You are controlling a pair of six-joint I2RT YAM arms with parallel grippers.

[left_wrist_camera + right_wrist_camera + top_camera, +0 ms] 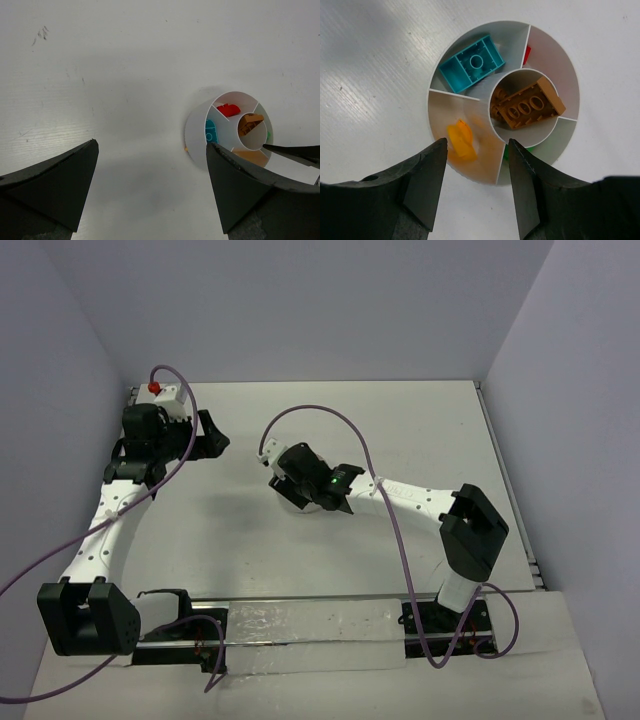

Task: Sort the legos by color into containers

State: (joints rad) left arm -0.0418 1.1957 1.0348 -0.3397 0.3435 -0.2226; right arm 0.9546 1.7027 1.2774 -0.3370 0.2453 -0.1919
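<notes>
A round white dish (555, 60) sits near the middle of the table (400, 430). In the top view the right arm's wrist hides nearly all of it. Its central well holds a brown brick (530, 107), underside up. A teal brick (472, 62) lies in the far-left wedge and a yellow-orange piece (460, 140) in the near-left wedge. A red piece (526, 52) shows in its own wedge. A green brick (505, 153) is mostly hidden by a finger. The right gripper (477, 150) hangs just over the dish's near side, jaws partly apart and gripping nothing. An orange speck (185, 148) by the dish's outer wall is too small to identify. The left gripper (151, 147) is well to the left, jaws spread wide and empty.
</notes>
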